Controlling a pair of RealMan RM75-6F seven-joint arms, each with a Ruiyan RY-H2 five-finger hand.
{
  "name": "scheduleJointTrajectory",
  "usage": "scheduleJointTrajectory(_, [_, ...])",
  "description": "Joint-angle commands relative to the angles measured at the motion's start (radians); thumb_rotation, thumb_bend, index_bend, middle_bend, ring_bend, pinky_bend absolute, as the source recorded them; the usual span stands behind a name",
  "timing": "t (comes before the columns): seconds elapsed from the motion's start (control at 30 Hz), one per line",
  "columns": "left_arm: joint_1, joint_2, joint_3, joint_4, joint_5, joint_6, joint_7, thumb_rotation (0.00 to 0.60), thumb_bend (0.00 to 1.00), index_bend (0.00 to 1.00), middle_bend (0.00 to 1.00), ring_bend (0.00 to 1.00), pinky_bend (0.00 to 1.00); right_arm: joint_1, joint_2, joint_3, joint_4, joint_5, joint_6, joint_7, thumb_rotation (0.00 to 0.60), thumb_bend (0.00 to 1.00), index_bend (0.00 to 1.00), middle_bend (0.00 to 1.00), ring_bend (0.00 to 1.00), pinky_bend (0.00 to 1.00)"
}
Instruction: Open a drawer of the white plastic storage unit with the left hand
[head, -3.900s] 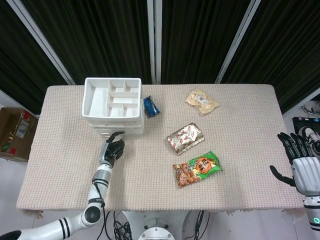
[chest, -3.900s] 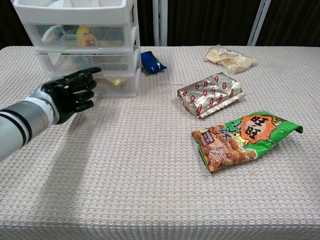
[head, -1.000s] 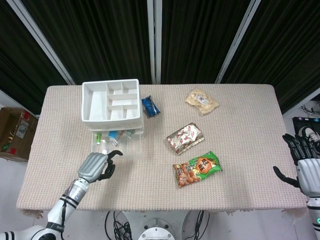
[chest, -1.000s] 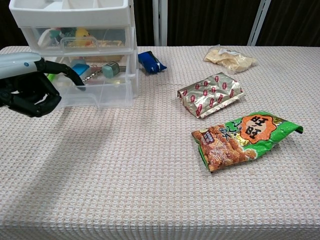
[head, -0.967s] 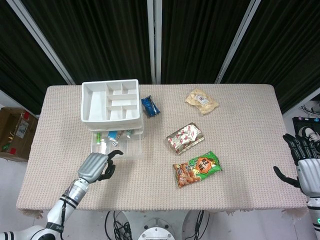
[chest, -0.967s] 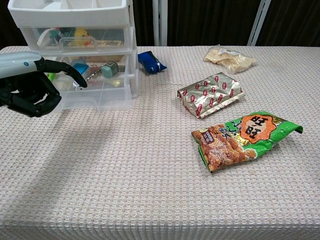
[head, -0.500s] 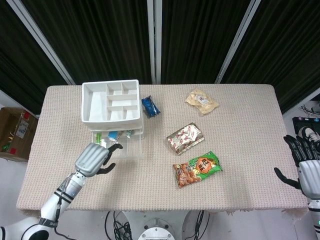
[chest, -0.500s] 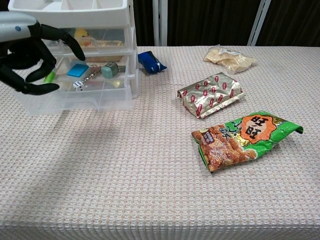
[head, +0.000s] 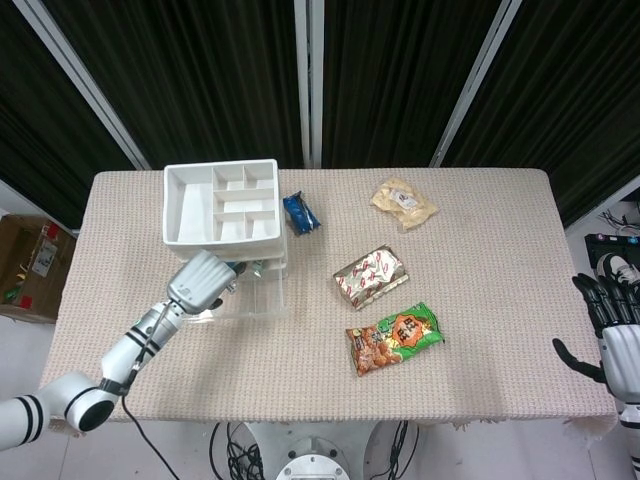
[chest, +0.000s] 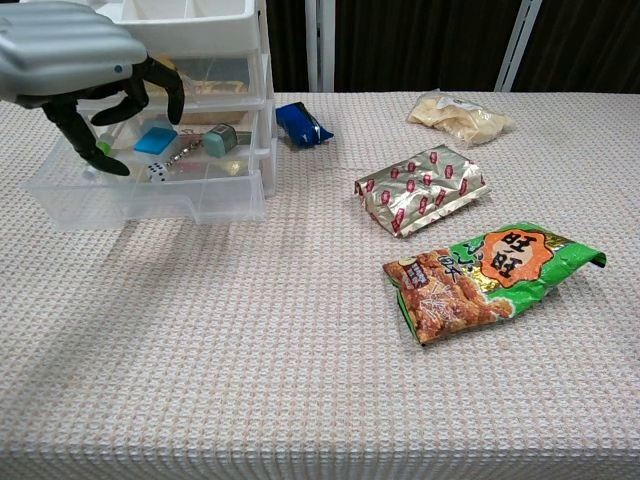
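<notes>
Nearest the front edge of the table (chest: 300, 400), on the right, lies a green and orange snack bag (chest: 485, 275), with a silver foil packet (chest: 420, 187) just beyond it. Off the right end of the table, the right hand (head: 612, 335) hangs with its fingers spread and nothing in them, well apart from everything.

Over on the left stands the white plastic storage unit (chest: 160, 60), and its bottom drawer (chest: 150, 180) sits pulled well out toward the near side, so its small contents show through the clear walls: a blue block, a die, a greenish cap among them. The left hand (chest: 85, 60) hovers above the open drawer, its dark fingers (chest: 150, 80) curled loosely downward and apart, gripping nothing that I can see; whether a fingertip touches the drawer rim is hard to tell from either view.

By my reckoning the task is essentially done: a drawer is open. What seems next is for the left hand to reach inside.

Farther back, a small blue packet (chest: 300, 122) lies just right of the unit, and a pale snack bag (chest: 455, 115) rests near the far edge.
</notes>
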Motion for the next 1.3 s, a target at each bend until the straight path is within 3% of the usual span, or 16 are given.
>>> scheduleJointTrajectory(0.03, [-0.010, -0.010, 0.012, 0.011, 0.002, -0.013, 0.005, 0.600, 0.06, 0.39, 0.79, 0.90, 1.00, -0.001, 0.000, 0.000, -0.003, 0.001, -0.001, -0.003, 0.600, 0.19, 0.00, 0.08, 0.00, 0.00])
scheduleJointTrajectory(0.47, [-0.031, -0.044, 0.044, 0.062, -0.007, -0.028, 0.025, 0.600, 0.22, 0.44, 0.79, 0.90, 1.00, -0.002, 0.001, 0.001, -0.009, 0.007, -0.009, -0.012, 0.600, 0.19, 0.00, 0.08, 0.00, 0.00])
scheduleJointTrajectory(0.93, [-0.047, -0.067, 0.052, 0.099, -0.035, -0.041, 0.012, 0.600, 0.30, 0.46, 0.79, 0.90, 1.00, -0.002, -0.003, 0.002, 0.000, 0.014, -0.019, -0.005, 0.600, 0.19, 0.00, 0.08, 0.00, 0.00])
scheduleJointTrajectory(1.3, [-0.056, -0.086, 0.059, 0.132, -0.033, -0.032, 0.003, 0.600, 0.39, 0.54, 0.80, 0.90, 1.00, -0.001, -0.004, 0.004, 0.008, 0.019, -0.025, 0.003, 0.600, 0.19, 0.00, 0.08, 0.00, 0.00])
